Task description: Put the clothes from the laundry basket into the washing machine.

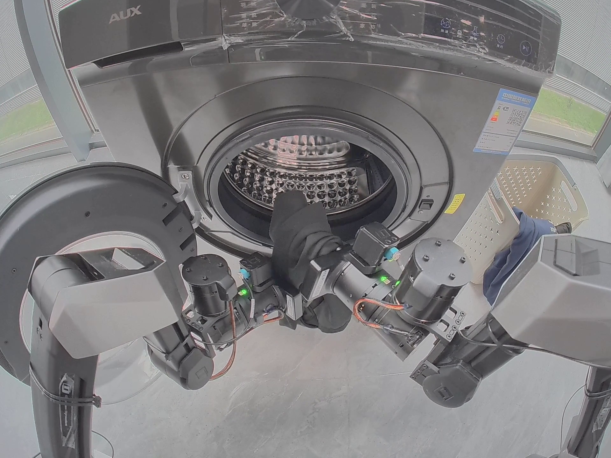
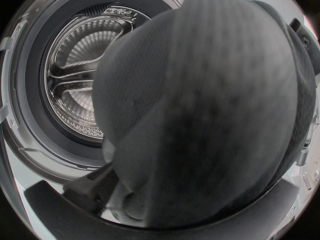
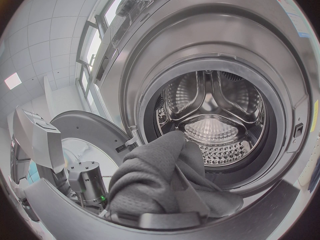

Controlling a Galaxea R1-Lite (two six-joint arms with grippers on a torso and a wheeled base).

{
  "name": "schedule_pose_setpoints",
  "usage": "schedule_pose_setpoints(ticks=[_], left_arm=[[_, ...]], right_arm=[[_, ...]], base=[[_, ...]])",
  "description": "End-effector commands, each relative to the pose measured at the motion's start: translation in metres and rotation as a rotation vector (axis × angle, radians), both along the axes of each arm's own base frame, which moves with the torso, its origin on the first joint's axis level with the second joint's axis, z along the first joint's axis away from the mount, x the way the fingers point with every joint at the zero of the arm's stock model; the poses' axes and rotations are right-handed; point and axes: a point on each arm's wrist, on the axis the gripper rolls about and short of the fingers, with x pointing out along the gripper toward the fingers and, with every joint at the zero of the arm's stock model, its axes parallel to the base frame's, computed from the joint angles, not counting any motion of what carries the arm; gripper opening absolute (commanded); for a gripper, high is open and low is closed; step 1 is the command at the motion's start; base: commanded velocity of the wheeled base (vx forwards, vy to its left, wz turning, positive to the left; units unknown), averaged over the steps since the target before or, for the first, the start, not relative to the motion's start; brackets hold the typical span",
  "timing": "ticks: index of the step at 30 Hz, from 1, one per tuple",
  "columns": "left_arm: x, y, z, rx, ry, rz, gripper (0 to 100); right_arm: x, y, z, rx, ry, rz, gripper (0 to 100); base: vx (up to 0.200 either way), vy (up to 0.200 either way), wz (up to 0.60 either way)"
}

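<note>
Grey stone-look floor (image 1: 305, 402) runs under the scene, with windows (image 1: 25, 119) behind on both sides.

A grey front-loading washing machine (image 1: 159, 116) stands straight ahead. Its round door (image 1: 83, 211) is swung fully open to the robot's left, hinged beside the opening. The steel drum (image 1: 299, 173) lies open to view, its perforated wall and raised ribs bright inside the dark rubber seal.

A cream perforated laundry basket (image 1: 541, 189) stands to the machine's right, just beside its side panel. A blue garment (image 1: 519, 249) hangs over the basket's near rim, partly behind the right arm.

A dark knitted garment (image 1: 296, 236) is bunched up in front of the drum opening, between the two wrists. Its top leans against the lower lip of the seal, with no more than its tip past the lip, and its lower end hangs below the wrists.

The left gripper (image 1: 284, 305) reaches in from the door side and is buried in the cloth. The cloth hides its jaws, so I cannot tell whether they are clamped or apart.

The right gripper (image 1: 321, 273) comes in from the basket side and meets the same bundle, which is heaped over it. Whether its jaws pinch the cloth or merely carry it cannot be told.
</note>
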Motion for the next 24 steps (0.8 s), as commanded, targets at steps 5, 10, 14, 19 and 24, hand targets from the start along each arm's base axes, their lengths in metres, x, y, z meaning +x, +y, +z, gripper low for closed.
schedule_pose_setpoints(ticks=[5, 10, 14, 19, 24], left_arm=[[0.006, -0.002, -0.005, -0.013, 0.003, 0.012, 0], [0.006, 0.009, 0.013, -0.049, -0.013, 0.053, 0], [-0.004, 0.015, 0.030, -0.075, -0.015, 0.059, 0], [-0.021, 0.025, 0.058, -0.121, -0.028, 0.053, 0], [-0.036, 0.033, 0.077, -0.157, -0.037, 0.050, 0]], right_arm=[[0.002, -0.003, 0.001, 0.003, 0.000, -0.009, 0], [0.014, -0.018, 0.001, 0.006, 0.009, -0.067, 0], [0.024, -0.034, -0.009, -0.023, 0.037, -0.114, 0], [0.026, -0.039, -0.028, -0.069, 0.085, -0.129, 0], [0.024, -0.031, -0.042, -0.095, 0.109, -0.110, 0]], base=[[0.000, 0.000, 0.00], [0.000, 0.000, 0.00], [0.000, 0.000, 0.00], [0.000, 0.000, 0.00], [0.000, 0.000, 0.00]])
